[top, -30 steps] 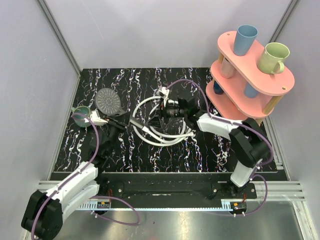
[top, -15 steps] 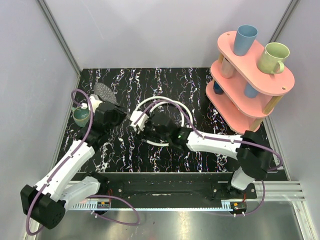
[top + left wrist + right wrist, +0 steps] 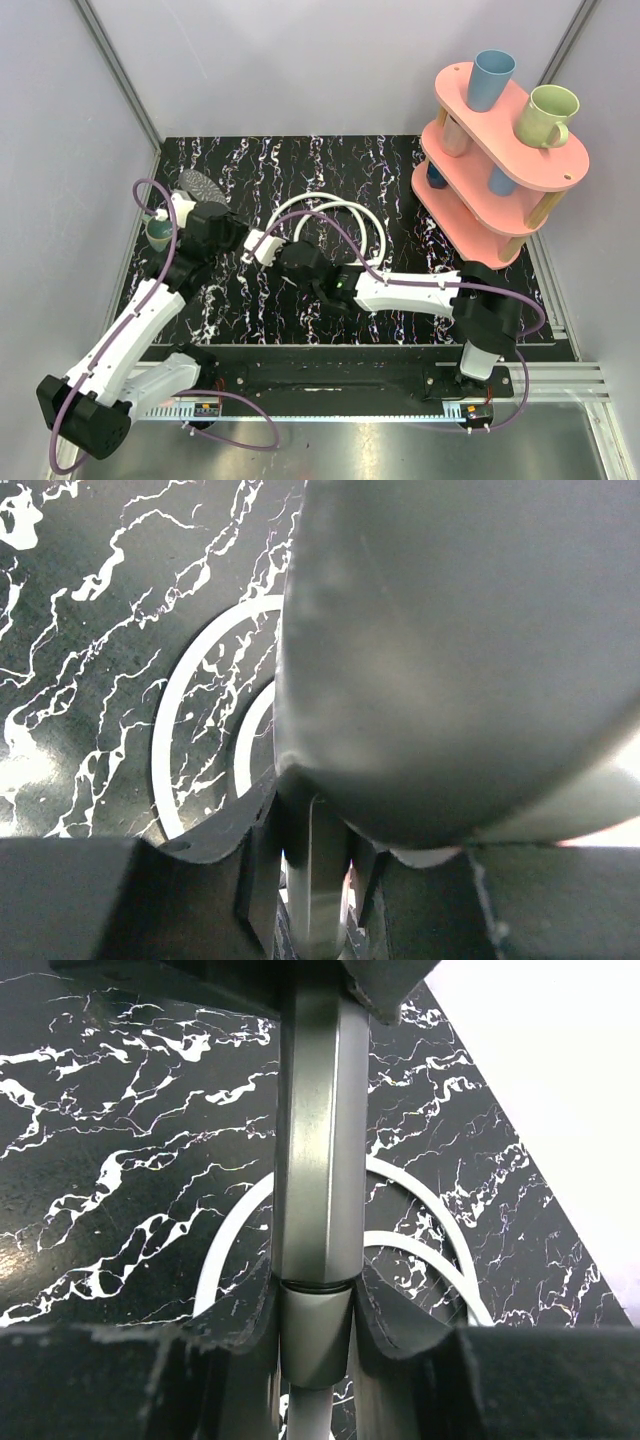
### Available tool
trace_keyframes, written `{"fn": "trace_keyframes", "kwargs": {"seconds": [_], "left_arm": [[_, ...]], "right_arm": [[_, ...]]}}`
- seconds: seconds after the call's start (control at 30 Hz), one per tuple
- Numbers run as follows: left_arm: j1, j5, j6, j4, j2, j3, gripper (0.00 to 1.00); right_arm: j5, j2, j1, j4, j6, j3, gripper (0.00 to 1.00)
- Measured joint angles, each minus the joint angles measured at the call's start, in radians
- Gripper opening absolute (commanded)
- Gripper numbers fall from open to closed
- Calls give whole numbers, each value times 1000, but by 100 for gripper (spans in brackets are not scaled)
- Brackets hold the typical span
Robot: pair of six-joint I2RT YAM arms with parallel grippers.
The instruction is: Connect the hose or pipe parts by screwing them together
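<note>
My left gripper (image 3: 226,238) is shut on the straight handle of the dark grey shower head (image 3: 199,185), which is lifted and tilted at the table's left. In the left wrist view the round head (image 3: 450,650) fills the top, and the handle sits between the jaws of the left gripper (image 3: 315,880). My right gripper (image 3: 284,259) is shut on the grey end fitting (image 3: 315,1335) of the white hose (image 3: 335,212). That fitting butts against the handle's end (image 3: 312,1130). The hose loops (image 3: 420,1210) lie on the table behind.
A pink three-tier rack (image 3: 500,150) stands at the back right with a blue cup (image 3: 492,78) and a green mug (image 3: 545,112) on top. A green cup (image 3: 159,232) sits by the left arm's gripper. Grey walls close in the black marbled table (image 3: 420,300).
The left arm raised and tilted the shower head. The right gripper moved left with the hose end to the handle's tip and closed on the fitting.
</note>
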Motion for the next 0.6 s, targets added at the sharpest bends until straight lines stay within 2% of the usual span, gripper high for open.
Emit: {"fn": "trace_keyframes", "kwargs": {"seconds": [0.13, 0.2, 0.27, 0.4, 0.53, 0.6], "left_arm": [[0, 6, 53, 63, -29, -32, 0], [4, 31, 114, 243, -111, -155, 0], [10, 67, 176, 499, -217, -343, 0], [17, 148, 270, 888, -271, -566, 0], [15, 246, 325, 1284, -214, -706, 0], [11, 277, 334, 1433, -185, -755, 0]], "right_arm": [[-13, 0, -3, -24, 34, 18, 0], [-49, -1, -18, -45, 72, 24, 0], [-151, -7, -53, -72, 124, 24, 0], [-548, -29, -188, -81, 284, -18, 0], [-947, -34, -330, 45, 463, -82, 0], [-1106, -25, -378, 134, 566, -113, 1]]}}
